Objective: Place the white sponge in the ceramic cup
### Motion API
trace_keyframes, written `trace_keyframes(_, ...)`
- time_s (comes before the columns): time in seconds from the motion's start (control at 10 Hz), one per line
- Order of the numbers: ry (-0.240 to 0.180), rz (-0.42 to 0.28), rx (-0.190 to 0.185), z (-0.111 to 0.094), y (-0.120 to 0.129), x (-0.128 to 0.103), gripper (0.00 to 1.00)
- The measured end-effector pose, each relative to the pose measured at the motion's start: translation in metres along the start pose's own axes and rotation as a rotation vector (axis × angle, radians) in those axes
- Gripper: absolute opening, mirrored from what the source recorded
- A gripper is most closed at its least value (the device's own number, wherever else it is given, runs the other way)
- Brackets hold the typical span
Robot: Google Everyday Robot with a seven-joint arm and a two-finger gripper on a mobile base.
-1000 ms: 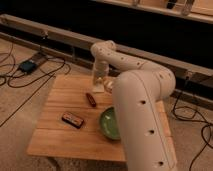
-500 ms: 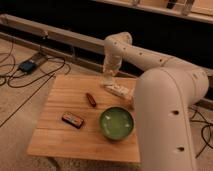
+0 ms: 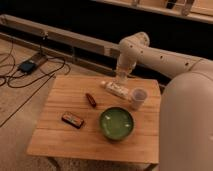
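Jaws at table (image 3: 59,131) back edge, over white bottle (image 3: 115,90), grip state unreadable; ceramic cup (image 3: 138,97) near right edge.

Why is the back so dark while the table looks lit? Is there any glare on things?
Camera view: warm light falls on the pale wooden table, while the wall behind is nearly black. Same view: the wide green bowl shows a pale sheen inside; the small off-white ceramic cup shows none. The gripper, over the table's far edge, stands out pale against that dark.
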Motion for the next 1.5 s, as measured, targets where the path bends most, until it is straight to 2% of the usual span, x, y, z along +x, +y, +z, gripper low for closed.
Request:
trace_keyframes(0.2, -0.029, 0.052, 0.033, -0.008, -0.033, 0.01, 0.0)
trace_keyframes(0.5, -0.042, 0.105, 0.067, -0.012, -0.065, 0.024, 0.0)
trace_keyframes(0.9, -0.04, 0.149, 0.099, -0.011, -0.09, 0.041, 0.0)
trace_keyframes(1.5, -0.017, 0.197, 0.13, 0.018, -0.107, 0.054, 0.0)
